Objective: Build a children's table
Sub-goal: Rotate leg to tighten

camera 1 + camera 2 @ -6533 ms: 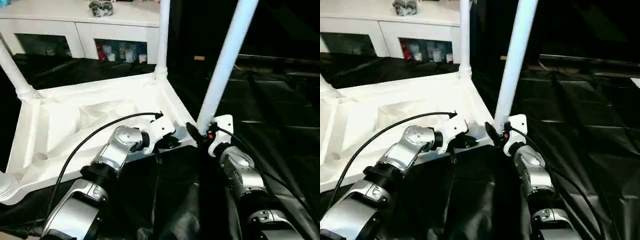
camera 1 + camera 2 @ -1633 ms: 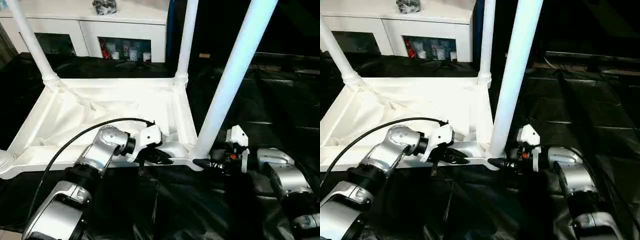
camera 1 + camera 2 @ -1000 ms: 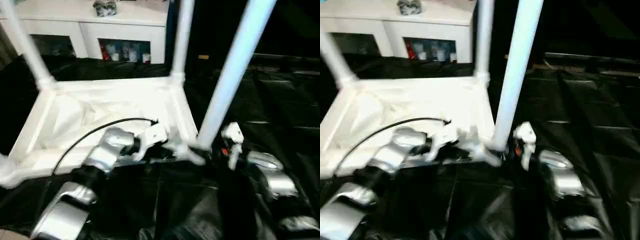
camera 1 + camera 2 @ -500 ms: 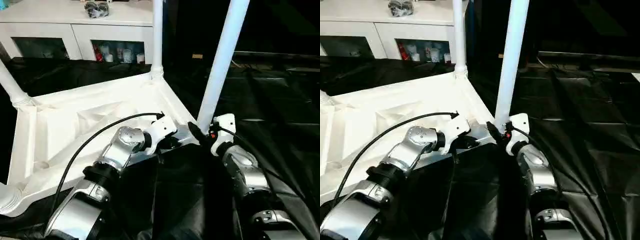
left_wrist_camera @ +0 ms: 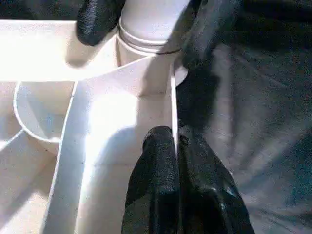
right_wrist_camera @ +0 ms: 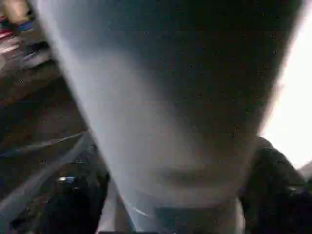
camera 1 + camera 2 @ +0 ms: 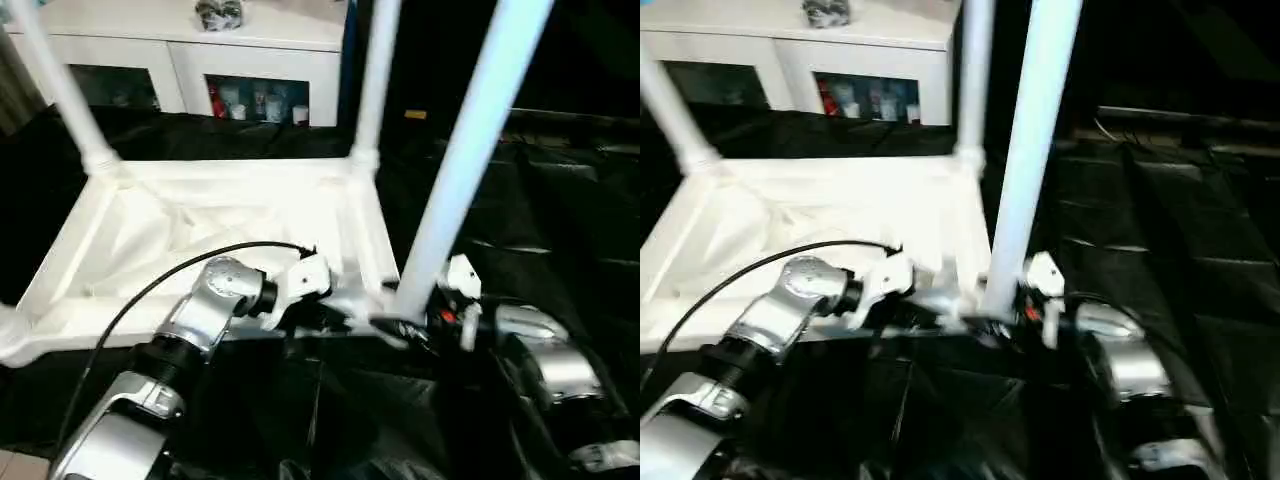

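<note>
Left jaws (image 5: 176, 146) are clamped on the thin edge wall of the inverted table top (image 7: 200, 225). Right jaws (image 7: 400, 328) straddle the base of the tube leg (image 7: 460, 170) at its corner socket (image 5: 146, 44). No legible markings.

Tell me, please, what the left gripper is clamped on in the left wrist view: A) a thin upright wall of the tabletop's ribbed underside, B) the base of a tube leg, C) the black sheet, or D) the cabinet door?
A: in the left wrist view the left gripper has its two black fingers pinched on either side of a thin wall of the tabletop.
</note>
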Robot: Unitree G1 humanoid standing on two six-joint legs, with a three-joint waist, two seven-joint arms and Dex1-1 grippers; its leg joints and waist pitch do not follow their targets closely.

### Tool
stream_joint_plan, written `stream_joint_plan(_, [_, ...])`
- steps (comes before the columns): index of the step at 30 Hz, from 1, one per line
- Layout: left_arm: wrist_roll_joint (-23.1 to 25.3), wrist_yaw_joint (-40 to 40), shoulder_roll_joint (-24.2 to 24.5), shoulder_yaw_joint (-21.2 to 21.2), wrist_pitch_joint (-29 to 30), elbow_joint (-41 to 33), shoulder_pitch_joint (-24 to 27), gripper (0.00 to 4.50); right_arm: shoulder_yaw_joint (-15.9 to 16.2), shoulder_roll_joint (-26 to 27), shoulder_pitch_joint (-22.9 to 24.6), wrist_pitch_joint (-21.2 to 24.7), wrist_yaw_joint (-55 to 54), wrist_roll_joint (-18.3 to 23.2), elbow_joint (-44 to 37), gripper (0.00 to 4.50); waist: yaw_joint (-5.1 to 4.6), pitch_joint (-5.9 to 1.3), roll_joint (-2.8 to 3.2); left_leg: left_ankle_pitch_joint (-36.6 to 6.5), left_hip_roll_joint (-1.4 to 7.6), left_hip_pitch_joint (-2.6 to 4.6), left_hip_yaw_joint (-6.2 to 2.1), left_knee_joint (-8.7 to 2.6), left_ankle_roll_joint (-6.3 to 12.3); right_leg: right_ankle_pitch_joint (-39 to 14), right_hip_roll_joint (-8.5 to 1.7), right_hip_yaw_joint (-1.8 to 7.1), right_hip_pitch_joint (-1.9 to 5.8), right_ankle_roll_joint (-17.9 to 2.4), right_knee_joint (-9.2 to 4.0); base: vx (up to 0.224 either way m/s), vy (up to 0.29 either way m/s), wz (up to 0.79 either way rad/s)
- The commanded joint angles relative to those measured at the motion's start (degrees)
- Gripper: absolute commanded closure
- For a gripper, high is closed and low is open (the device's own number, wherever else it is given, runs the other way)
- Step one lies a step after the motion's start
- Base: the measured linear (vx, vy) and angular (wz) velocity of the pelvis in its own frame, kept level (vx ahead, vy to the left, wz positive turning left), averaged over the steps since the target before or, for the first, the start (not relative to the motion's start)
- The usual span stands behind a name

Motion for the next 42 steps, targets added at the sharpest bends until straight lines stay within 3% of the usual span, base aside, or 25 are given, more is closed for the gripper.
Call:
stream_joint_plan(1, [-2.26, -2.13, -0.86, -1.34, -0.63, -2.25, -0.47, 4.5, 3.73, 0.24, 0.8, 1.62, 4.71, -0.58, -0.75, 1.3, 0.03, -3.24, -0.81, -10.25, 3.21, 0.43, -1.2, -3.49, 4.97, -14.22, -5.49, 3.08, 2.07, -11.56, -4.3, 0.0, 0.0, 0.0])
stream_joint_plan(5, [-2.43, -4.56, -0.16, -2.15, -0.2, -2.35, -0.54, 4.5, 4.59, -0.94, 0.92, 3.4, 8.21, 0.51, -2.64, 1.65, 0.37, -3.4, -0.86, -9.0, 3.22, 0.31, -1.31, -3.44, 5.08, -12.73, -5.53, 2.98, 2.22, -11.8, -4.03, 0.0, 0.0, 0.0])
stream_joint_plan(6, [-2.5, -5.06, -0.12, -2.22, -0.14, -2.31, -0.59, 4.5, 5.17, -1.22, 1.11, 3.58, 8.97, 0.43, -3.07, 1.73, 0.5, -3.41, -0.38, -8.98, 3.24, 0.3, -1.39, -3.45, 4.97, -12.61, -5.58, 2.98, 2.2, -11.92, -4.01, 0.0, 0.0, 0.0])
stream_joint_plan(7, [-2.55, -5.35, -0.1, -2.25, -0.14, -2.27, -0.62, 4.5, 5.56, -1.38, 1.23, 3.61, 9.38, 0.31, -3.28, 1.73, 0.51, -3.39, -0.69, -9.11, 3.23, 0.31, -1.34, -3.45, 4.83, -12.23, -5.43, 2.96, 2.21, -11.9, -4.04, 0.0, 0.0, 0.0])
stream_joint_plan(15, [-2.41, -4.86, -0.19, -1.98, -0.21, -2.13, -0.75, 4.5, 6.92, -0.62, 2.92, 4.13, 9.96, -0.12, -4.63, 1.94, 1.04, -3.49, -0.63, -9.24, 3.27, 0.42, -1.39, -3.46, 4.44, -11.65, -5.53, 2.93, 2.24, -12.11, -3.94, 0.0, 0.0, 0.0])
stream_joint_plan(18, [-2.05, -0.6, -1.22, -0.85, -0.32, -1.25, -0.74, 4.5, 6.01, 0.57, 4.05, 5.12, 6.86, 0.08, -5.0, 1.95, 1.09, -3.41, -0.78, -9.31, 3.23, 0.41, -1.37, -3.47, 4.31, -11.94, -5.52, 2.99, 2.22, -11.84, -4.0, 0.0, 0.0, 0.0])
stream_joint_plan(22, [-0.78, 7.39, -3.72, 1.36, 0.6, 1.22, -2.14, 4.5, 2.88, 4.25, 3.95, 4.89, -3.04, -0.34, -2.17, 1.96, 0.8, -3.05, -0.81, -11.65, 3.07, 0.58, -1.4, -3.69, 3.3, -17.77, -5.71, 2.95, 2.04, -10.44, -4.81, 0.0, 0.0, 0.0])
stream_joint_plan(23, [-0.53, 10.23, -4.83, 2.1, 1.04, 2.08, -2.83, 4.5, 1.96, 5.84, 3.46, 3.96, -7.92, -1.54, -0.45, 1.96, 0.43, -2.85, -0.83, -13.15, 2.95, 0.96, -1.58, -3.84, 1.95, -22.91, -5.9, 2.93, 1.68, -9.36, -5.34, 0.0, 0.0, 0.0])
stream_joint_plan(25, [0.03, 15.09, -6.75, 3.11, 1.57, 3.38, -4.1, 4.5, 0.44, 8.72, 2.3, 2.57, -16.66, -3.55, 2.88, 1.96, 0.09, -2.77, -0.86, -14.73, 2.8, 1.22, -1.73, -4.05, 0.85, -27.48, -5.93, 2.84, 1.43, -7.83, -5.94, -0.028, -0.001, -0.02])
stream_joint_plan(27, [0.5, 19.14, -8.48, 3.74, 2.0, 4.53, -5.23, 4.5, -0.95, 11.29, 0.88, 1.69, -23.77, -4.71, 6.04, 1.96, -0.77, -2.75, -1.01, -15.96, 2.82, 0.92, -2.19, -4.38, 0.32, -29.86, -6.11, 2.6, 1.76, -6.37, -6.23, -0.054, 0.004, -0.04])
stream_joint_plan(29, [0.94, 22.24, -9.72, 4.05, 2.42, 5.14, -5.93, 4.5, -2.07, 12.99, -0.18, 1.77, -28.57, -4.99, 7.94, 1.96, -1.18, -2.71, -1.01, -16.59, 2.78, 0.94, -2.17, -4.29, 0.62, -29.8, -6.08, 2.74, 1.54, -6.4, -6.31, 0.0, 0.0, 0.0])
stream_joint_plan(30, [1.17, 23.97, -10.56, 4.18, 2.71, 5.32, -6.27, 4.5, -2.97, 14.2, -1.04, 1.97, -32.77, -5.26, 9.27, 1.96, -1.5, -2.71, -1.29, -16.68, 2.73, 0.9, -2.17, -4.33, 0.72, -29.82, -6.03, 2.69, 1.47, -6.44, -6.38, 0.0, 0.0, 0.0])
stream_joint_plan(32, [1.63, 26.67, -12.34, 4.53, 3.07, 5.58, -6.64, 4.5, -4.25, 16.86, -2.62, 1.95, -39.72, -6.27, 11.17, 1.96, -1.98, -2.81, -0.98, -16.66, 2.77, 1.01, -2.18, -4.35, 0.36, -28.39, -5.98, 2.77, 1.29, -7.08, -6.2, 0.0, 0.0, 0.0])
stream_joint_plan(33, [1.86, 27.14, -13.17, 4.37, 3.01, 5.38, -6.44, 4.5, -4.6, 18.34, -3.34, 0.67, -42.15, -6.92, 11.85, 1.96, -2.28, -2.81, -1.17, -16.61, 2.7, 0.77, -2.17, -4.39, 0.43, -27.36, -5.95, 2.76, 1.43, -7.4, -6.09, 0.0, 0.0, 0.0])
stream_joint_plan(35, [1.95, 26.99, -13.38, 4.18, 2.88, 5.24, -6.27, 4.5, -4.75, 18.82, -3.58, -0.13, -42.82, -7.11, 12.13, 1.96, -2.16, -2.92, -1.18, -15.61, 2.66, 0.56, -2.05, -4.29, 1.22, -25.54, -6.04, 2.91, 1.54, -7.45, -5.96, 0.0, 0.0, 0.0])
stream_joint_plan(36, [2.15, 26.77, -13.47, 3.84, 2.45, 5.05, -5.95, 4.5, -4.78, 19.16, -3.87, -0.8, -43.13, -7.04, 12.52, 1.4, -2.06, -2.95, -1.25, -15.26, 2.64, 0.63, -1.95, -4.2, 1.45, -24.81, -6.09, 2.99, 1.47, -7.6, -5.94, 0.0, 0.0, 0.0])
stream_joint_plan(39, [2.06, 25.06, -13.17, 2.96, 1.83, 4.1, -4.93, 4.5, -5.51, 19.48, -4.27, -1.25, -42.56, -5.66, 12.76, 1.33, -2.01, -3.11, -1.02, -13.22, 2.74, 0.43, -1.79, -4.11, 2.45, -19.47, -5.95, 3.12, 1.69, -9.21, -5.28, 0.0, 0.0, 0.0])
stream_joint_plan(42, [1.55, 22.74, -12.16, 2.33, 0.92, 3.38, -4.13, 4.5, -4.76, 18.2, -4.26, -1.86, -40.0, -5.98, 12.12, 0.83, -1.9, -3.17, -0.91, -12.32, 2.76, 0.41, -1.62, -4.03, 3.03, -15.6, -5.85, 3.14, 1.9, -10.69, -4.87, 0.0, 0.0, 0.0])
